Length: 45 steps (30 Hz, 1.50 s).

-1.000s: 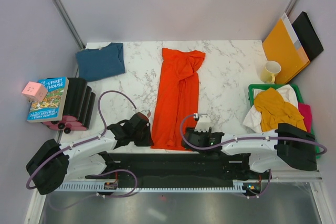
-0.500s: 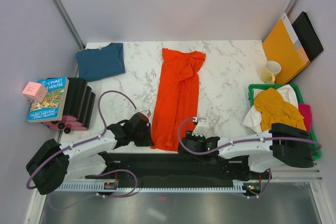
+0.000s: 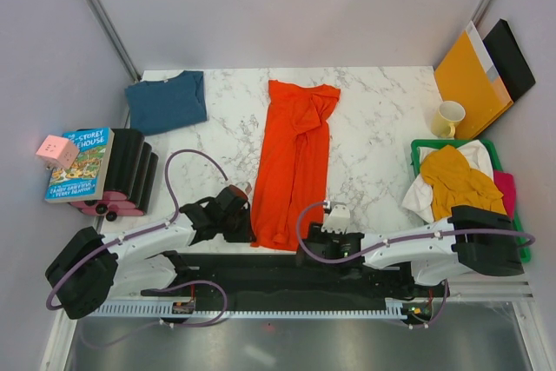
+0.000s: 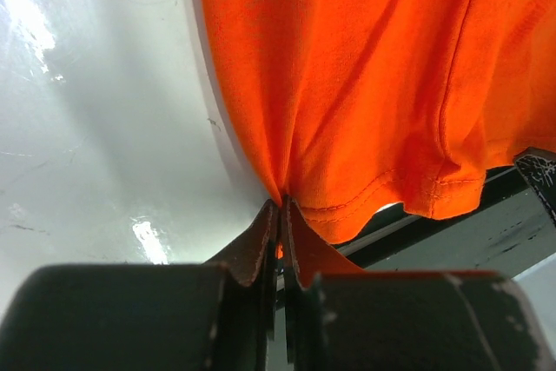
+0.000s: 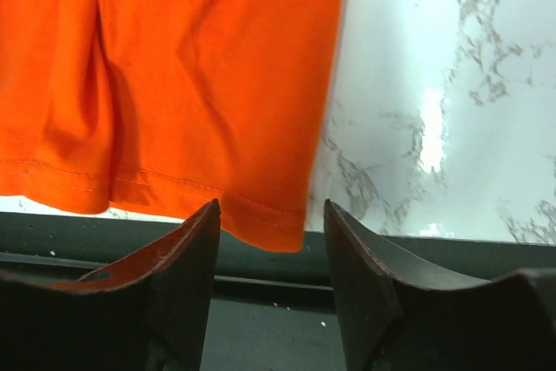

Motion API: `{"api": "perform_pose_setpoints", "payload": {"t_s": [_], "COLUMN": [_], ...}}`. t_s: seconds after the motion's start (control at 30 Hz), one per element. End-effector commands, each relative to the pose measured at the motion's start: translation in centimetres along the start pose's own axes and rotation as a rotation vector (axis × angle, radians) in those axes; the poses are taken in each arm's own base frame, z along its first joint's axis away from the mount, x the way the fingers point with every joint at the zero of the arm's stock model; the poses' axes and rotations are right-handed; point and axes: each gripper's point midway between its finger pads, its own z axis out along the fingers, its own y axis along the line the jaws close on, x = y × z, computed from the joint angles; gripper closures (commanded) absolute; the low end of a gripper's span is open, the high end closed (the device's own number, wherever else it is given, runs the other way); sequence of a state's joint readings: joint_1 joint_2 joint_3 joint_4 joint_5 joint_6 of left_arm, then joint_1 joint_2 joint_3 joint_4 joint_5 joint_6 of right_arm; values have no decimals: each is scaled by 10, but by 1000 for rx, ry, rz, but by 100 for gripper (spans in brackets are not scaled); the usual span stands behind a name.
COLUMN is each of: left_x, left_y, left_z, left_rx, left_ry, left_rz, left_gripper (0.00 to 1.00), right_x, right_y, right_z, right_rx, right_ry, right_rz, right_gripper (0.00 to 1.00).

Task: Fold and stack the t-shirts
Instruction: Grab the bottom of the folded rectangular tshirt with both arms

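Note:
An orange-red t-shirt [image 3: 294, 158] lies folded lengthwise in a long strip down the middle of the marble table, its hem hanging over the near edge. My left gripper [image 3: 246, 224] is shut on the hem's near-left corner [image 4: 280, 199]. My right gripper [image 3: 306, 245] is open, its jaws just short of the hem's near-right corner [image 5: 276, 219]. A dark teal-blue t-shirt [image 3: 165, 100] lies folded at the far left. Mustard yellow [image 3: 458, 180], white and pink shirts sit heaped in a green basket [image 3: 419, 149] at the right.
A yellow mug [image 3: 449, 118], an orange-yellow envelope [image 3: 471, 80] and a black folder stand at the far right. A book [image 3: 78, 164] with a pink cube [image 3: 56, 151] rests on black and pink rollers at the left. The black rail [image 5: 365, 254] runs along the near edge.
My right gripper has moved back toward the near edge, off the shirt's right side, and now sits just below the hem corner. The left gripper and shirt have stayed put.

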<state>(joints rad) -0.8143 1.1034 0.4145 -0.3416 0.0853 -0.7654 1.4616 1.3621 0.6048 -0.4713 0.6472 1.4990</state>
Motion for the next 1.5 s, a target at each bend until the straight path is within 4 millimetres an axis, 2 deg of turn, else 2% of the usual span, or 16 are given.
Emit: {"api": "perform_pose_setpoints", "payload": {"t_s": [0.0,0.13,0.23,0.27,0.33,0.43,0.47,0.63,0.93,1.07,1.3,1.47], "left_x": [1,2,1,1,1,2,1,-6,-29,-41,-69,-97], "left_y": [0,0,-1,-1,-1,-1,-2,-8,-28,-41,-66,-81], "left_z": [0,0,0,0,0,-1,-2,-11,-38,-51,-72,-79], "left_rx": [-13,-11,-10,-11,-8,-4,1,18,63,84,116,96], "left_ry": [12,12,11,12,11,10,5,-30,-121,-150,-215,-267], "left_rz": [5,5,7,7,3,4,5,4,0,6,27,49], "left_gripper": [92,92,92,93,93,95,97,98,98,98,98,98], "right_x": [16,16,16,18,19,19,16,-5,-29,-43,-88,-126], "right_y": [-36,-40,-41,-41,-41,-45,-44,-47,-13,-6,1,-4], "right_z": [-1,3,7,7,8,7,6,-11,-41,-50,-73,-75], "right_rx": [100,112,125,125,131,143,145,162,128,121,79,120], "right_ry": [36,13,3,6,10,11,-2,-73,-172,-218,-335,-395], "right_rz": [-15,-5,-1,1,-2,3,7,-7,-69,-75,-11,1], "right_gripper": [42,44,53,62,68,88,100,100,100,100,100,100]}}
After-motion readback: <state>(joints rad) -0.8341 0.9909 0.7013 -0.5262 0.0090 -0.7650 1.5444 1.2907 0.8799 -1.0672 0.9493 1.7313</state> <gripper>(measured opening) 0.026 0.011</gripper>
